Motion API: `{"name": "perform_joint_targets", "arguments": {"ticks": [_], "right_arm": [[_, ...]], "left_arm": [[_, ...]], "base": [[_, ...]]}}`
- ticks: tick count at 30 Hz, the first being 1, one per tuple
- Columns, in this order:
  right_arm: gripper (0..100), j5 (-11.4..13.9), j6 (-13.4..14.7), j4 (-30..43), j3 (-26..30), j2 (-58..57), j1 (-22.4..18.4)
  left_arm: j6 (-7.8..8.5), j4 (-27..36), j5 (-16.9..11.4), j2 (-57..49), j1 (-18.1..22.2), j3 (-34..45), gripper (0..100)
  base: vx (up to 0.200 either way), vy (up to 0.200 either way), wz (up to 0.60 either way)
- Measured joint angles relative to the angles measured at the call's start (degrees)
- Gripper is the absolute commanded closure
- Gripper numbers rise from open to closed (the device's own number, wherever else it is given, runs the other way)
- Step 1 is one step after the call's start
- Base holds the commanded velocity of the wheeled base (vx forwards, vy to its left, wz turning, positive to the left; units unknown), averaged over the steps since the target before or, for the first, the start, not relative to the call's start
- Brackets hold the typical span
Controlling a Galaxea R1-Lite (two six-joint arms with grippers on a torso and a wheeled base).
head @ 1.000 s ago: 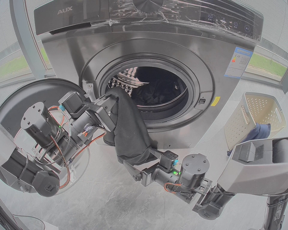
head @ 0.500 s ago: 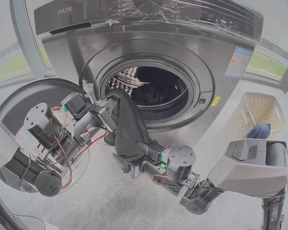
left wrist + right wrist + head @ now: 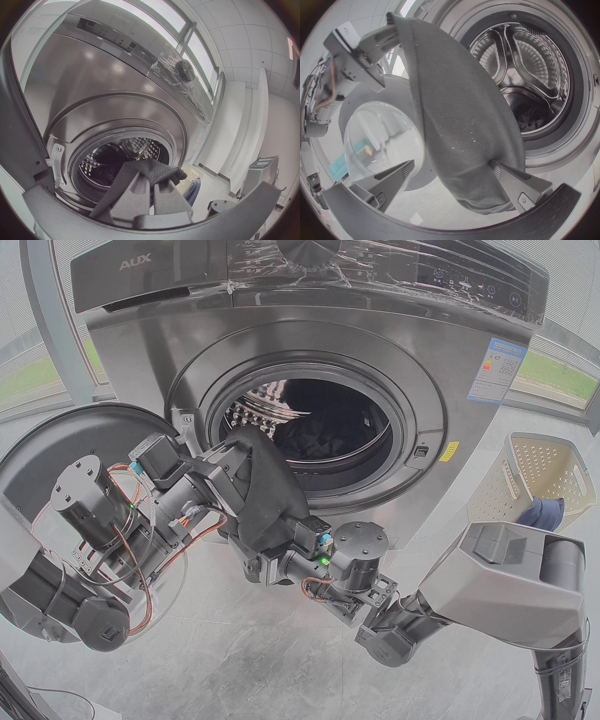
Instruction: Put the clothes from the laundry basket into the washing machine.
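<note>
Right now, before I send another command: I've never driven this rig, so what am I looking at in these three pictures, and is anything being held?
It is a two-armed robot facing a front-loading washing machine whose round door stands swung open on the robot's left. The wide picture comes from the camera on its head; the other two come from cameras on each wrist, looking along that arm's claw. The left claw is shut on the top of a dark garment, held up at the rim of the drum. The right claw is open below, its fingers either side of the garment's hanging lower end. Some dark clothes already lie in the drum. On the floor to the right, the laundry basket has a blue garment in it.
</note>
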Motion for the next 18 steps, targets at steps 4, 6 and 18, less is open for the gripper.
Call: {"name": "perform_joint_targets", "arguments": {"ticks": [4, 6, 18], "right_arm": [[0, -0.51, -0.15, 0.59, -3.36, 1.88, -1.21], [0, -1.21, -0.28, 1.13, -4.11, 2.35, -1.71], [0, -2.27, -0.59, 1.4, -3.58, 2.57, -4.79]], "left_arm": [[-0.07, 0.02, 0.0, 0.0, -0.04, 0.0, 100], [-0.09, 0.0, -0.02, 0.0, -0.06, -0.05, 100], [-0.22, 0.0, -0.02, 0.0, -0.06, -0.05, 100]], "base": [[0.0, 0.0, 0.0], [0.0, 0.0, 0.0], [0.0, 0.0, 0.0]]}}
